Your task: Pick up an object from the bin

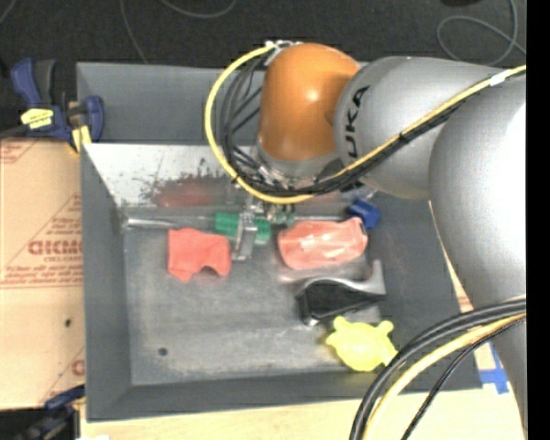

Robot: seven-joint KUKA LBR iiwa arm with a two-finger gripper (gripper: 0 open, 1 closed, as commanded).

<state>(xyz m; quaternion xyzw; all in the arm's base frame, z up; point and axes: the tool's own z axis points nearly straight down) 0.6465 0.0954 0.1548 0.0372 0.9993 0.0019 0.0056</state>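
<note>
My gripper (247, 235) hangs low in the back middle of the bin, under the arm's orange cover. It is right at a small green thing (226, 223), whose green shows on both sides of it; a thin grey shaft runs left from the green thing along the back wall. A crumpled red-orange soft thing (197, 252) lies just left and in front of the gripper. To the gripper's right lies a pink thing in clear wrapping (321, 244).
A small blue thing (363, 214) sits behind the pink one. A black thing with a grey handle (335, 299) and a yellow rounded thing (359, 345) lie at the front right. Bare floor shows at the front left. The arm covers the bin's back right.
</note>
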